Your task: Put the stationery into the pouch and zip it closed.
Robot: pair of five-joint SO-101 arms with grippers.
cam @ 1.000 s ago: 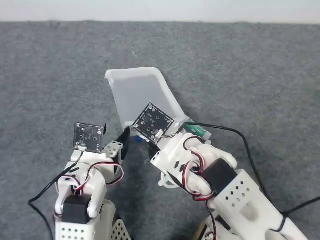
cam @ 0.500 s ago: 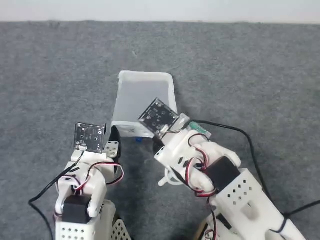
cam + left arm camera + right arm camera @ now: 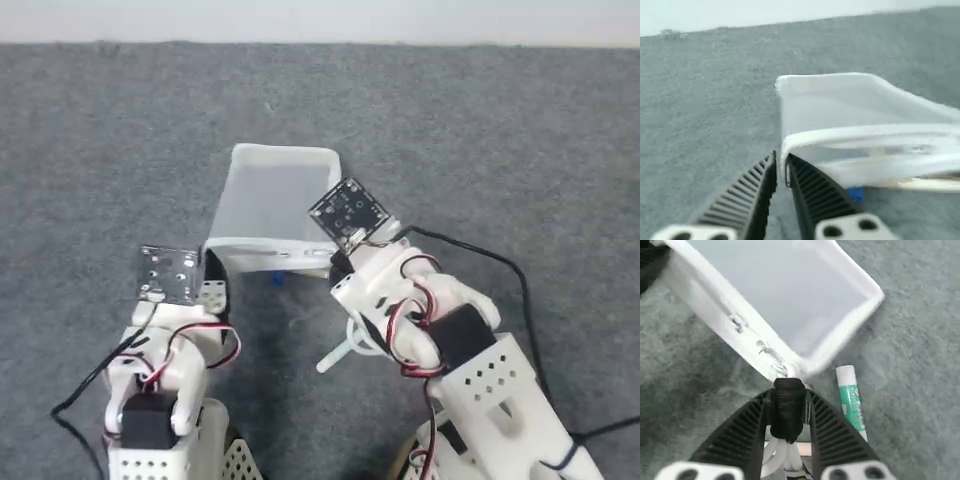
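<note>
1. One translucent pouch [image 3: 275,195] rests on the grey desk [image 3: 500,130], mouth toward the arms.
2. At one end of the mouth, the left pincer [image 3: 781,162] is clamped on the rim.
3. At the other end, the right pincer [image 3: 788,390] pinches the black zip tab [image 3: 787,407].
4. Just beside the pouch, a green-and-white glue stick [image 3: 852,402] lies on the desk.

Pouch [image 3: 270,190] on table [image 3: 500,130]; glue stick [image 3: 852,402] beside it (seemingly apart).

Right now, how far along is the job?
Little looks done. Left gripper pinches the pouch at its mouth edge; right gripper grips a black pull at the other end. The mouth looks open; a glue stick lies on the table outside it. Remaining: load it, zip shut.
</note>
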